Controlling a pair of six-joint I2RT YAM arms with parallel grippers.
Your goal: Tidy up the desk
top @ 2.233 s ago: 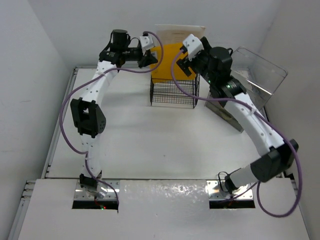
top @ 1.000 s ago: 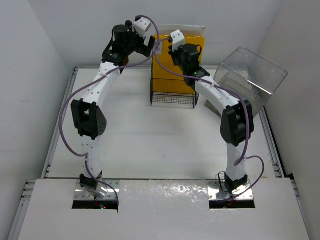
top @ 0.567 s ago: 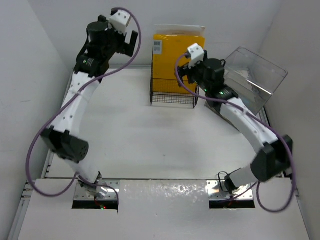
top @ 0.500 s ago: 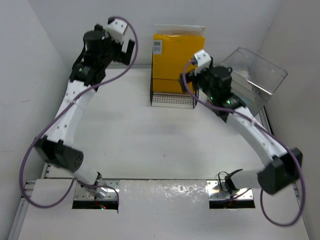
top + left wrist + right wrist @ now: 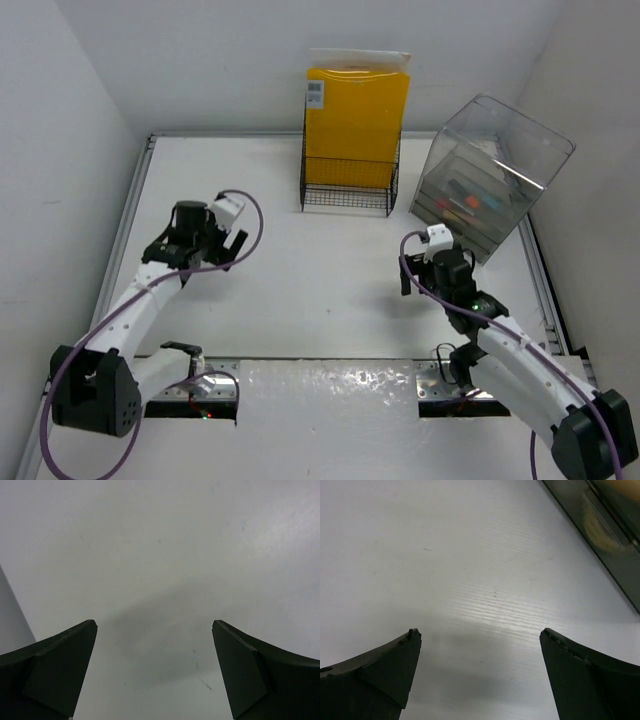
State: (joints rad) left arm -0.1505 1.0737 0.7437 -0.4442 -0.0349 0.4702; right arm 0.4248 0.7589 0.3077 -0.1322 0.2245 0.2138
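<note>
The left gripper [image 5: 155,625] has its two fingers wide apart and grips nothing, low over the white desk [image 5: 310,300]. The right gripper [image 5: 480,630] also has its two fingers apart, close to one clear plastic drawer box [image 5: 492,170]. At the far edge, one black wire-mesh rack [image 5: 348,188] holds one yellow envelope [image 5: 356,110] upright.

Showing white link shells along the left arm [image 5: 135,303] and right arm [image 5: 520,358], chunky black joint housings [image 5: 95,390], and a small white camera block [image 5: 437,238] at each wrist. Trailing purple cables [image 5: 260,228] off both, down to silver base plates [image 5: 215,385]. Ending in dark, matte, wedge-shaped fingers [image 5: 55,670] on the left gripper [image 5: 154,622] and right gripper [image 5: 480,630].
</note>
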